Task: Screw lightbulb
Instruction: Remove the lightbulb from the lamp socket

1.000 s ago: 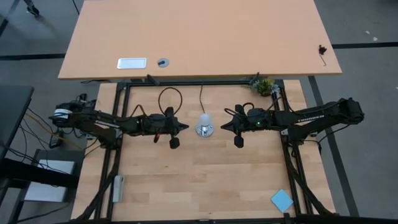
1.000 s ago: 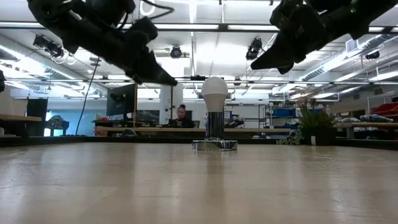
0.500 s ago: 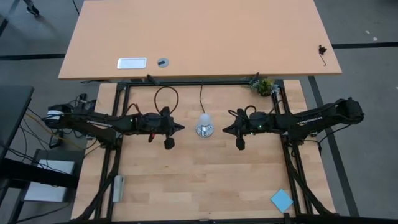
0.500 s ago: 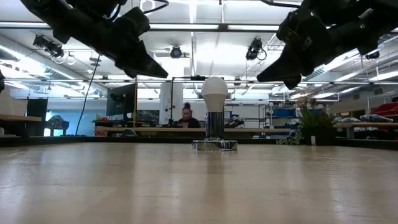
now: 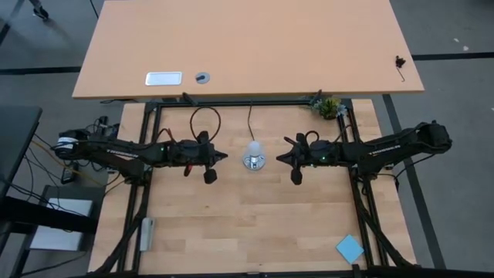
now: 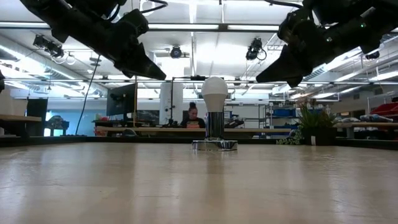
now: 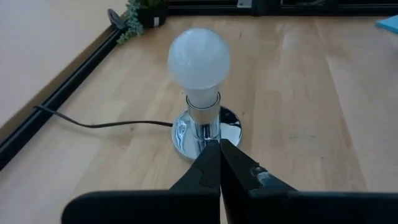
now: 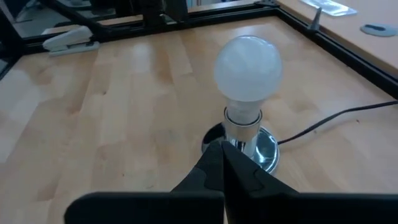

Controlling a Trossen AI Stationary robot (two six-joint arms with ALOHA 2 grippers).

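The lightbulb (image 5: 253,149) is seen upright in the silver socket base (image 7: 207,132) at mid desk (image 5: 255,224). The left tool (image 5: 222,157) and right tool (image 5: 281,157) are held raised on either side, both closed on nothing. The bulb appears seated; it should be left undisturbed as the arms are cleared.

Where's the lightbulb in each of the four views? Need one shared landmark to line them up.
High view: lightbulb at table centre, between the two grippers.
Low view: centre, upright on its stand, arms above on either side.
Left wrist view: upper middle, beyond the shut fingers.
Right wrist view: right of centre, beyond the shut fingers.
Shared landmark: the shiny silver socket base under the bulb.
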